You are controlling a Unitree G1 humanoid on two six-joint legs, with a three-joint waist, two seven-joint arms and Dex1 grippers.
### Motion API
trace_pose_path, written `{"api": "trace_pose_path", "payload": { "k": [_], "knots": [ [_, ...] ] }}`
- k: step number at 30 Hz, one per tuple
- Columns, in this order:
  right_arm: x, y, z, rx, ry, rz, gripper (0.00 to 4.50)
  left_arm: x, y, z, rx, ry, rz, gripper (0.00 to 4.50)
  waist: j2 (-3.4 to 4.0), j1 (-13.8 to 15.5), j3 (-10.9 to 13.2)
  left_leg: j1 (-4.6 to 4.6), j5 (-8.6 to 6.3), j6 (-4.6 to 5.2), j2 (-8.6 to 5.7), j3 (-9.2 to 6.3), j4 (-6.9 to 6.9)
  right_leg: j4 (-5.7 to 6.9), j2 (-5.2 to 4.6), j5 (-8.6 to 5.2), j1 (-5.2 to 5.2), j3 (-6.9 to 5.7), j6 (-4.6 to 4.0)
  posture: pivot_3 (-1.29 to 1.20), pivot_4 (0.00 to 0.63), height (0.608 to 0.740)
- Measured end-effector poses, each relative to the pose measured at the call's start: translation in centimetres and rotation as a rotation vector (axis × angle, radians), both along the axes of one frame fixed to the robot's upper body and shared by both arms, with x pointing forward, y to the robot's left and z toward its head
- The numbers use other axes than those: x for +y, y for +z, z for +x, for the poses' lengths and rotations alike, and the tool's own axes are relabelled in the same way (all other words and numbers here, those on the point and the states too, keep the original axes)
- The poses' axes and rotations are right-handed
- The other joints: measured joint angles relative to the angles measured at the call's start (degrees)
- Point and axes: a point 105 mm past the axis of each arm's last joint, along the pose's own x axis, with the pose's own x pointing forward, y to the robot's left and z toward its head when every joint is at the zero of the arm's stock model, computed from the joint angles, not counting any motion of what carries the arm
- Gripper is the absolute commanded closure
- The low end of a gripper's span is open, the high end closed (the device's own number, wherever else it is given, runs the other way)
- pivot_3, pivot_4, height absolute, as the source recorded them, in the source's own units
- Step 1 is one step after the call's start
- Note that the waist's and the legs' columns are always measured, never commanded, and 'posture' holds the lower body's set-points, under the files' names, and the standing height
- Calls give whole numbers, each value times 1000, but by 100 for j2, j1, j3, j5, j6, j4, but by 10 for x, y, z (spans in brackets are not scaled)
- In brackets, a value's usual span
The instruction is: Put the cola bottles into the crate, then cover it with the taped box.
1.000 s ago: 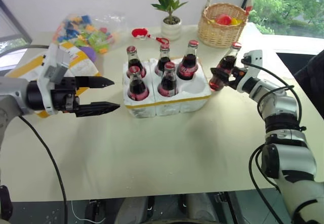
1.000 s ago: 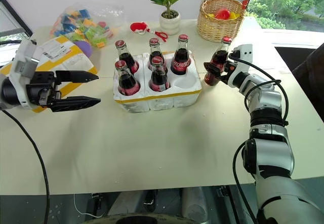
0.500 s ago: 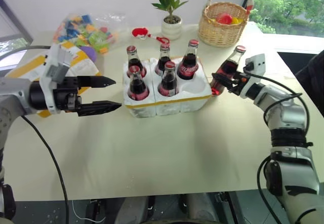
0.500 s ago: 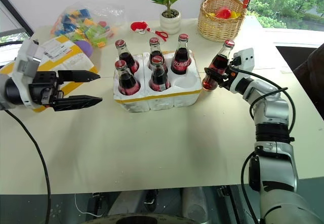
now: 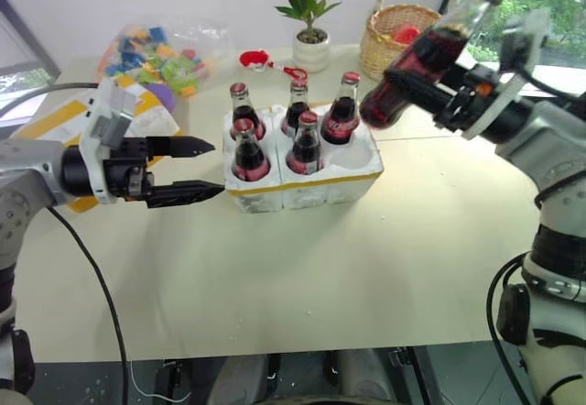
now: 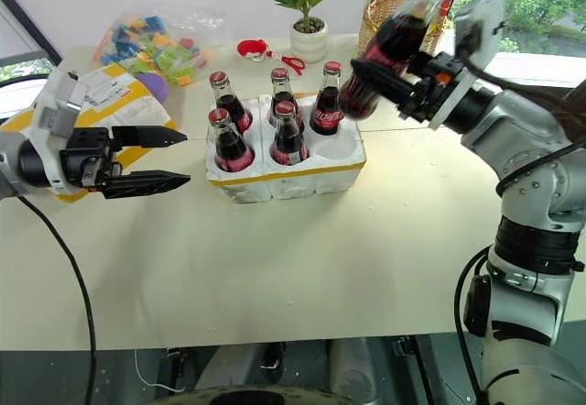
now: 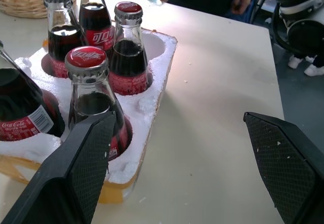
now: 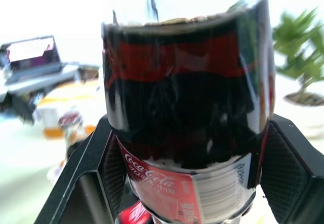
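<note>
Far left on the surface [image 5: 302, 268] there's the taped box [image 5: 55, 123], lying flat with its yellow stripes and shipping label, partly behind my left arm. My left gripper [image 5: 203, 168] hovers well above the surface, jaws wide apart and holding nothing, fingers pointing at the crate [image 5: 307, 178] and stopping just short of its left end. Behind it sits a bag of coloured toys [image 5: 157, 57].

The crate is mid-surface, yellow band round its sides, with five cola bottles [image 5: 248, 153] standing upright in its wells. The front right well [image 5: 355, 153] is bare. Behind the crate there's a small potted plant [image 5: 307, 16] and a red pair of scissors [image 5: 267, 62].

Over on the right, my right gripper [image 5: 438, 92] is clamped round the lower body of the sixth bottle [image 5: 426, 55], up in the air above the crate's right end, tilted so the cap leans up and away to the right. A wicker basket [image 5: 392, 43] stands behind it.
</note>
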Motion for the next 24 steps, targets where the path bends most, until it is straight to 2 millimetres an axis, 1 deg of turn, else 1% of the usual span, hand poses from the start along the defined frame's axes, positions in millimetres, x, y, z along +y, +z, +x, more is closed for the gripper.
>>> {"api": "trace_pose_path", "payload": {
  "k": [5,8,12,18,20,21,22,24],
  "knots": [
    [10,-36,6,98,-2,-88,1659,-1,0,0,-3,1,1,253,0,-16,0,0,4,-7,1,0,-2,1,1,0,-3,0,0,0,150,732],
    [15,-41,9,81,-2,-119,1659,-2,0,-1,-10,2,5,253,-4,-18,-3,0,6,-10,2,0,-2,1,3,0,-2,0,0,0,150,732],
    [16,-52,15,103,-5,-131,1659,-2,0,0,-13,12,5,253,-7,2,-4,1,7,-11,1,-1,0,1,2,0,1,-1,0,0,150,732],
    [19,-80,29,190,-19,-144,1659,-3,0,1,-14,22,-5,253,-7,-15,-4,1,10,-16,0,0,-2,1,2,0,-2,-1,0,0,150,732],
    [20,-88,32,214,-20,-159,576,-3,0,1,-14,20,-7,253,-7,-16,-4,0,10,-17,0,-1,-3,1,2,0,-3,-1,0,0,150,732],
    [21,-89,33,221,-12,-164,183,-3,0,1,-14,19,-8,253,-7,-16,-4,1,10,-17,0,0,-2,1,2,0,-3,-1,0,0,150,732],
    [22,-89,32,220,-3,-168,15,-3,0,1,-13,19,-8,253,-7,-16,-4,1,10,-17,0,0,-2,1,2,0,-2,-1,0,0,150,732],
    [24,-87,32,213,7,-176,15,-3,0,1,-13,18,-8,253,-7,-18,-4,1,10,-16,0,0,1,1,3,0,0,-1,0,0,150,732]
  ]
}}
